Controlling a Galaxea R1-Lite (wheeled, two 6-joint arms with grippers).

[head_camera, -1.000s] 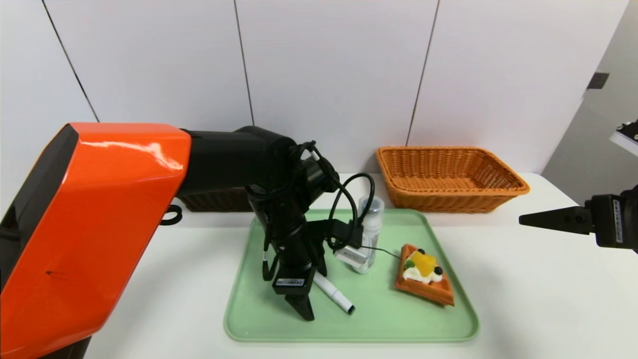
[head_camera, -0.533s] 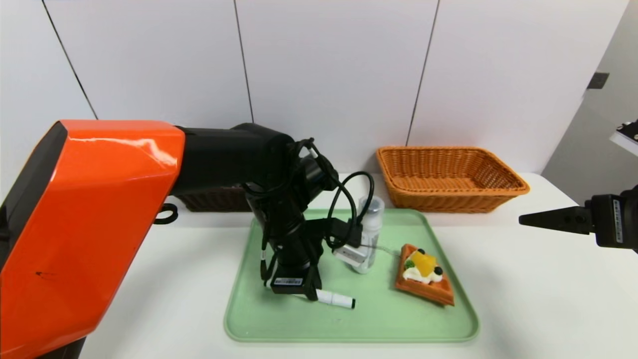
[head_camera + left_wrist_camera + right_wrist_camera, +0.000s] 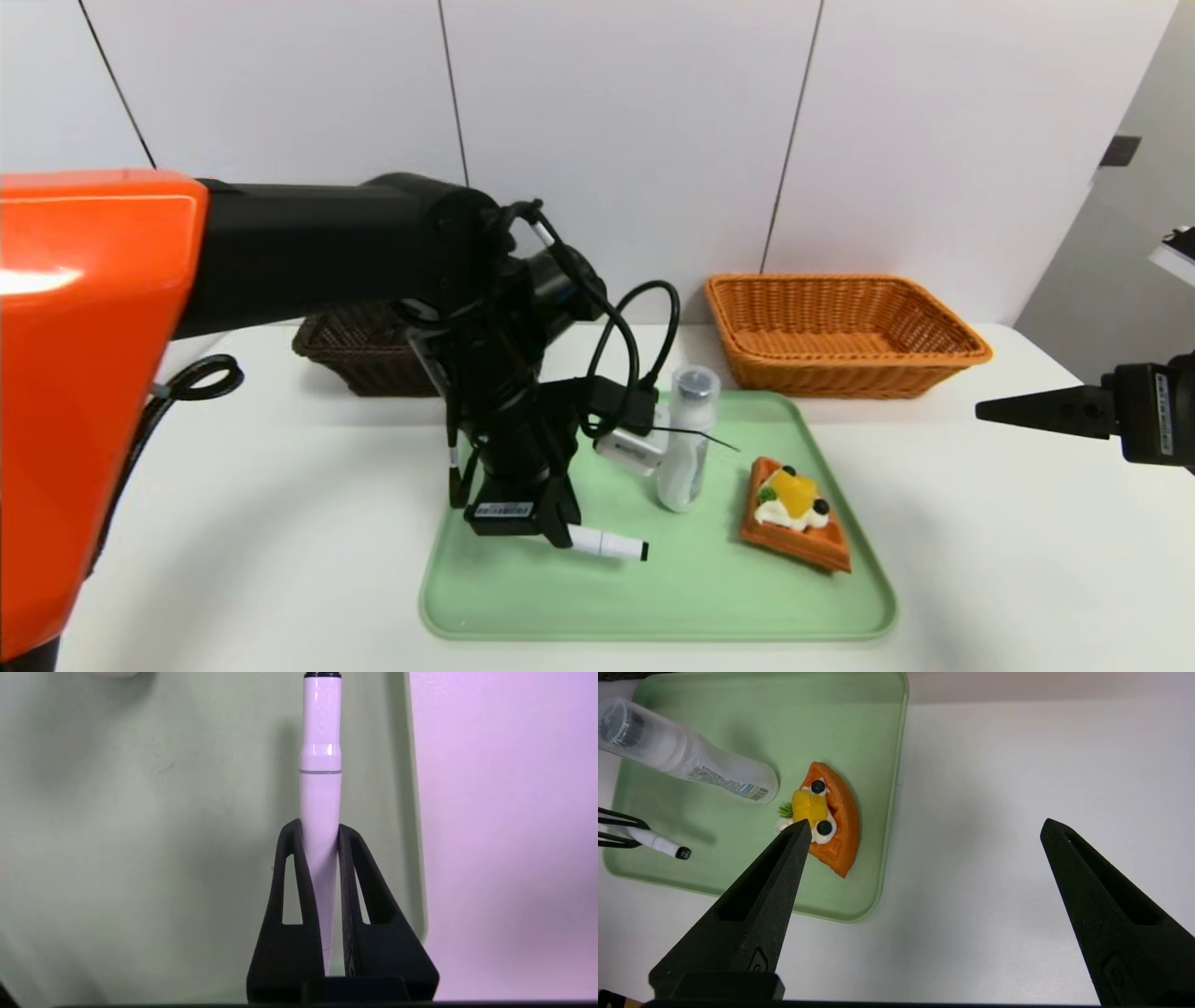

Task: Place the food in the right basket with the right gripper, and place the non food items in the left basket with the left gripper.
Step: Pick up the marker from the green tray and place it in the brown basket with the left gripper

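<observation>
While L fingers (image 3: pixel 320 833) clamped on marker (image 3: pixel 320 742), R fingers (image 3: pixel 924 828) wide over white table (image 3: pixel 980 541).

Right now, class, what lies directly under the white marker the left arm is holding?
Beneath the white marker, gripped between the left gripper jaws, is bare green tray near its edge. The strip of tray right behind the marker and jaws is covered.
</observation>
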